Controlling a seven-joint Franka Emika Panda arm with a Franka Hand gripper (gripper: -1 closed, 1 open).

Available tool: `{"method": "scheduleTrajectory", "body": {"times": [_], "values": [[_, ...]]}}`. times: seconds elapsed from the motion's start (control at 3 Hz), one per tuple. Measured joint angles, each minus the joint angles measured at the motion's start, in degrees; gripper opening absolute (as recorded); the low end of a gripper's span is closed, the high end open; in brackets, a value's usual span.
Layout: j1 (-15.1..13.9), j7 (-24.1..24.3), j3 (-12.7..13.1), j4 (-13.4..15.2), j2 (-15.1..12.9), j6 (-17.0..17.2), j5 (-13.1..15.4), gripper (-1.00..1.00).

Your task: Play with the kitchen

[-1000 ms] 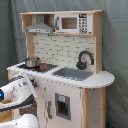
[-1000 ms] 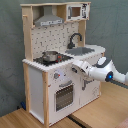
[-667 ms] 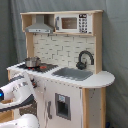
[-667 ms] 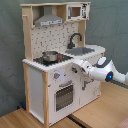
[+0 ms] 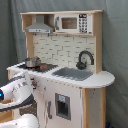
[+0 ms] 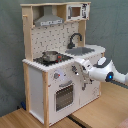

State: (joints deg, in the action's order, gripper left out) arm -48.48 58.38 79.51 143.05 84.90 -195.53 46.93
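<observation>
Your gripper point(image 6: 78, 68) is pressed up against the front of the kitchen point(image 6: 50, 80), right at the knob panel just below the counter edge — whether its fingers are open or shut, you cannot tell from either exterior view. In the second exterior view the white arm point(image 6: 107, 72) reaches in from 3 o'clock, with a blue ring lit on its wrist. In the first exterior view the same arm point(image 5: 17, 92) comes in from 8 o'clock and its tip meets the cabinet front below the stovetop point(image 5: 37, 67).

The kitchen stands upright in the middle of both exterior views, on a wooden tabletop point(image 6: 30, 119) before a grey curtain point(image 6: 10, 50). On its counter, in the second exterior view, a small pot point(image 6: 49, 55) sits on the stovetop at 9 o'clock of the grey sink point(image 6: 85, 50); the black faucet point(image 6: 74, 39) rises behind the sink. The grey hood point(image 6: 49, 20) hangs at 12 o'clock above the pot — the oven door point(image 6: 63, 95) is below the gripper and shut
</observation>
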Motion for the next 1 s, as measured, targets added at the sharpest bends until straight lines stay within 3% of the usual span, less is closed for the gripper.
{"method": "scheduleTrajectory", "body": {"times": [0.33,0.67,1.0], "values": [[0.1,0.2,0.0,0.0,0.0,0.0,0.0,1.0],[0.1,0.6,0.1,0.0,0.0,0.0,0.0,1.0],[4.2,-1.2,-3.6,2.3,0.0,-0.1,0.4,1.0]]}}
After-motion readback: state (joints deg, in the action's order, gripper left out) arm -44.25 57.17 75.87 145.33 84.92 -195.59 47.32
